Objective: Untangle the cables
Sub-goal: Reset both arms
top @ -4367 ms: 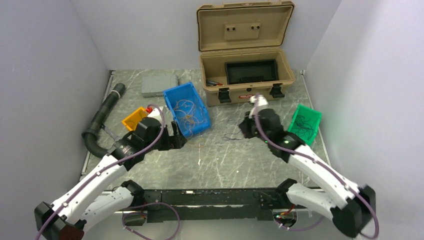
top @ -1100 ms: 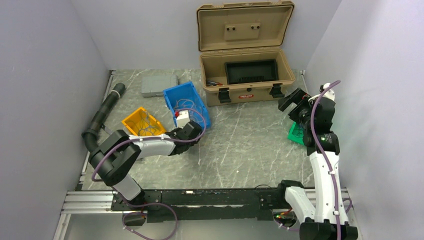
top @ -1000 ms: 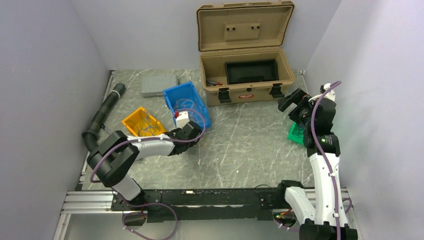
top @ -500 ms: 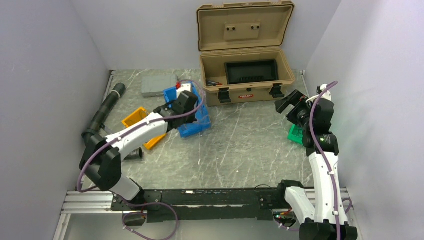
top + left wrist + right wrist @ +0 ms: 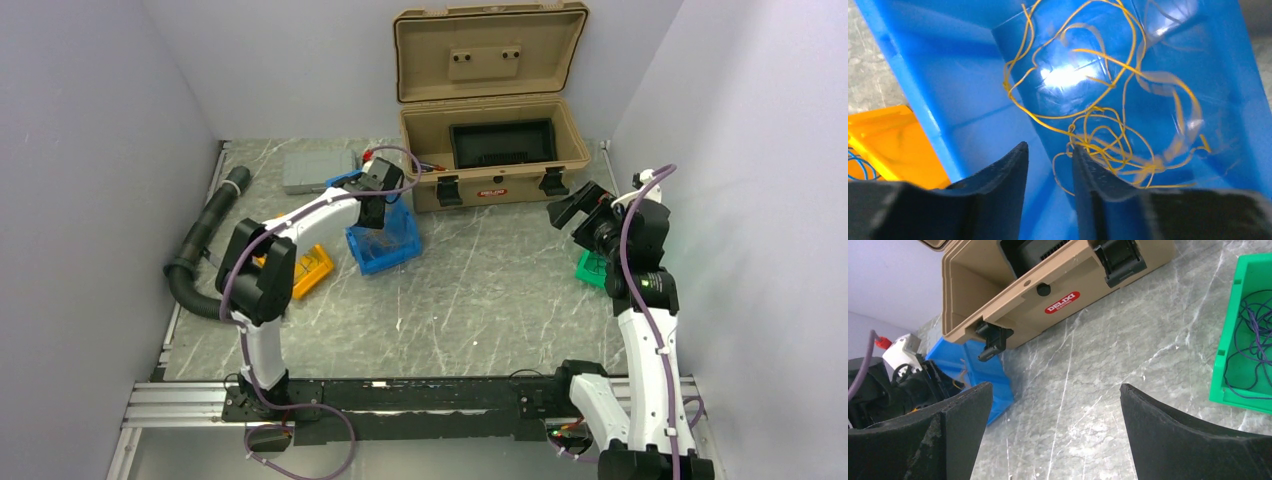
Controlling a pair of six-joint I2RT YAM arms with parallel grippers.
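While both arms stand on the black rail at the near edge of the marbled table, each of them reaches to a different place. On the right side the right arm rises steeply, and the right gripper hangs above the table with its jaws spread wide and nothing between them. Just beside this arm, at the right edge of the table, lies the green bin, and a loose bundle of thin purple cables rests inside it. On the left side the left arm stretches far across the yellow bin, where a few blue cables show at one corner. A little farther stands the blue bin, touching or almost touching the yellow one. The left gripper points down into this bin; its two black fingers stand apart with a narrow gap, and I see a thin yellow strand against the blue in that gap. The thin yellow cables lie as an untidy loop on the bin floor, and one strand passes right at the edge of one finger. Along the left edge of the table runs a black ribbed hose. At the far side a flat grey box lies to the left, and to the right of it stands the tan case with its lid raised.
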